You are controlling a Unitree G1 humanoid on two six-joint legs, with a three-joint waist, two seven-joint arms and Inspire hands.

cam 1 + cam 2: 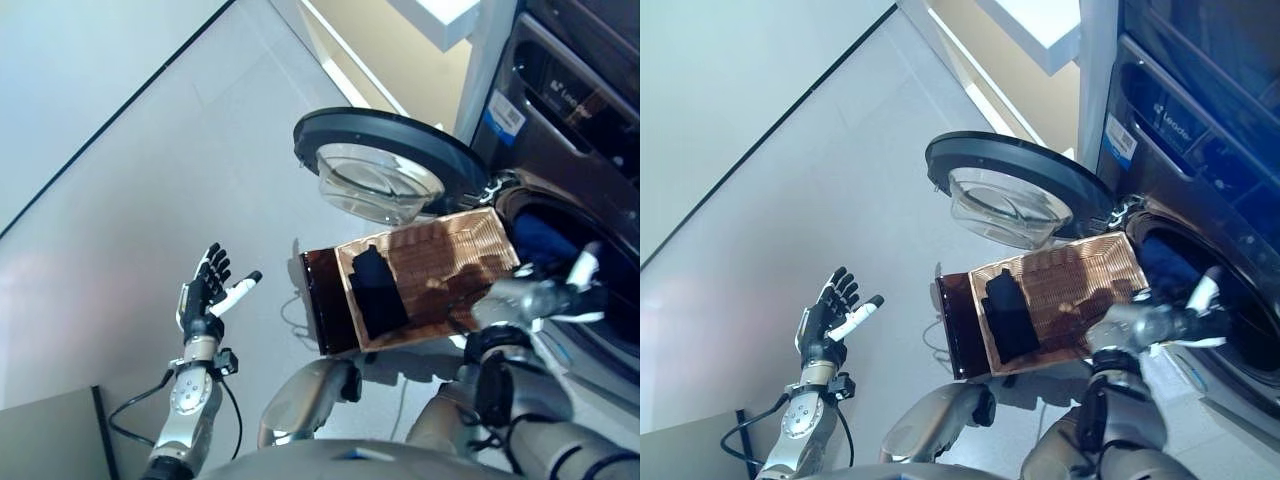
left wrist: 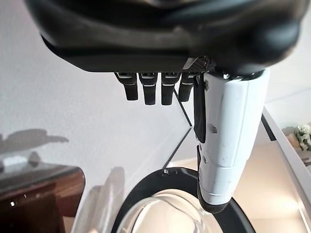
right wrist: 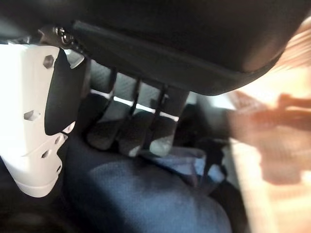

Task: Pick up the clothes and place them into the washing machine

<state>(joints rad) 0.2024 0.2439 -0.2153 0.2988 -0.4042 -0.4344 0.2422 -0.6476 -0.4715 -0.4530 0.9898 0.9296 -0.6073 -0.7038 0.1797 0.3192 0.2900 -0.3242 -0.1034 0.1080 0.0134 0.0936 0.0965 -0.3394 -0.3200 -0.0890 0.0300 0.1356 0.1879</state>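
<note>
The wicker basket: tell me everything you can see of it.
The wicker basket is a rectangular tray of woven, light-brown cane with a glossy dark-brown outer wall. It lies on the floor, its far end beside the washing machine opening, under the open door. One black garment lies inside near its dark end; the rest of its bottom is bare. The right robot hand is past its corner, at the drum.

arms: silver-grey | left hand (image 1: 203, 296): dark | thumbs: white covers
</note>
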